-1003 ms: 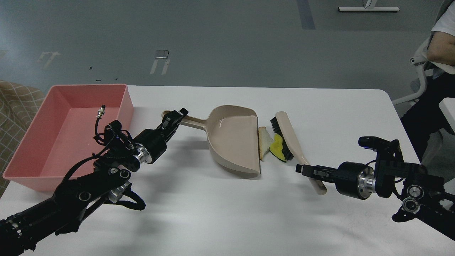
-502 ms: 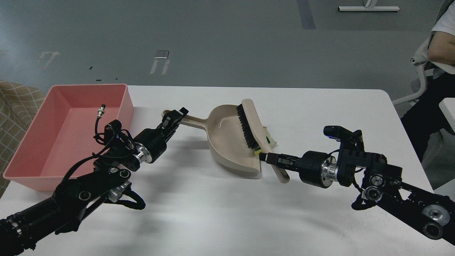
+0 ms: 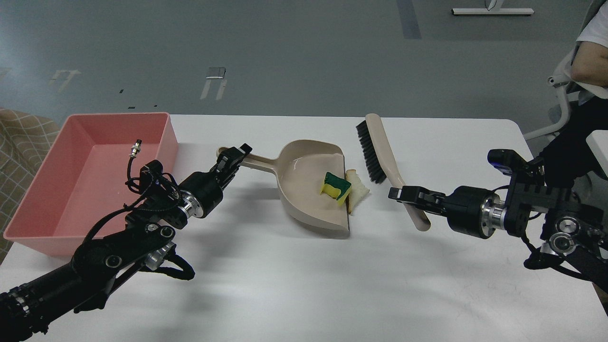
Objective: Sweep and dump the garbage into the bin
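Observation:
The pink bin (image 3: 61,199) stands at the table's left with nothing in it. My left gripper (image 3: 236,156) is shut on the handle of the beige dustpan (image 3: 304,190), which lies flat mid-table. The yellow sponge piece with green backing (image 3: 336,186) lies inside the pan by its open lip. The white bread slice (image 3: 358,190) lies on the table against the lip, just outside. My right gripper (image 3: 401,194) is shut on the handle of the beige brush (image 3: 380,152), held right of the pan with black bristles facing left, apart from the bread.
The white table (image 3: 304,285) ends at a far edge behind the pan and a right edge near my right arm. A seated person (image 3: 589,61) and a chair are beyond the right corner. A checked cloth (image 3: 19,137) lies left of the bin.
The brush swept left over the pan, pushing the sponge inside, then drew back right and up. The bread stays at the lip. My left arm and the dustpan have not moved.

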Controlling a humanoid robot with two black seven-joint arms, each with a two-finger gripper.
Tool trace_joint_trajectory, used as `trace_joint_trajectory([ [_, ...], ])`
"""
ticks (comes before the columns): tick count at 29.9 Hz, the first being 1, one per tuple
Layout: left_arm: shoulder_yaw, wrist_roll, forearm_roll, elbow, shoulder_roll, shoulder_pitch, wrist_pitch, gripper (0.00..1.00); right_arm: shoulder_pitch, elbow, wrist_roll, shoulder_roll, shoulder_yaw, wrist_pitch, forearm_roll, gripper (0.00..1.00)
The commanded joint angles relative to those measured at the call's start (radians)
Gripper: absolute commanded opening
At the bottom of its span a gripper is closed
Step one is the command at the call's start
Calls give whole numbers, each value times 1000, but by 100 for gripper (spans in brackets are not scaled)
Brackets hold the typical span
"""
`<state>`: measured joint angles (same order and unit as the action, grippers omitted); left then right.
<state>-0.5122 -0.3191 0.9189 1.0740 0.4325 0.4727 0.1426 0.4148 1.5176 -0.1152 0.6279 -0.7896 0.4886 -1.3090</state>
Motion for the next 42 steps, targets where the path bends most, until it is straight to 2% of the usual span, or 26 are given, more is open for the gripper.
trace_joint_trajectory([
  [1, 1, 0, 1, 0, 0, 0, 0, 0, -44, 3, 0, 7, 3, 0, -1, 0],
  [12, 3, -2, 1, 0, 3, -6, 0, 0, -85, -45, -3, -8, 13, 0, -1, 0],
  [22, 1, -3, 1, 0, 9, -2, 0, 0, -76, -74, -27, -155, 15, 0, -1, 0],
  [34, 1, -3, 1, 0, 2, -3, 0, 0, -53, -63, -29, -304, 6, 0, 1, 0],
  [42, 1, -3, 1, 0, 2, 1, 0, 0, -50, -43, -29, -373, -120, 0, 1, 0],
])
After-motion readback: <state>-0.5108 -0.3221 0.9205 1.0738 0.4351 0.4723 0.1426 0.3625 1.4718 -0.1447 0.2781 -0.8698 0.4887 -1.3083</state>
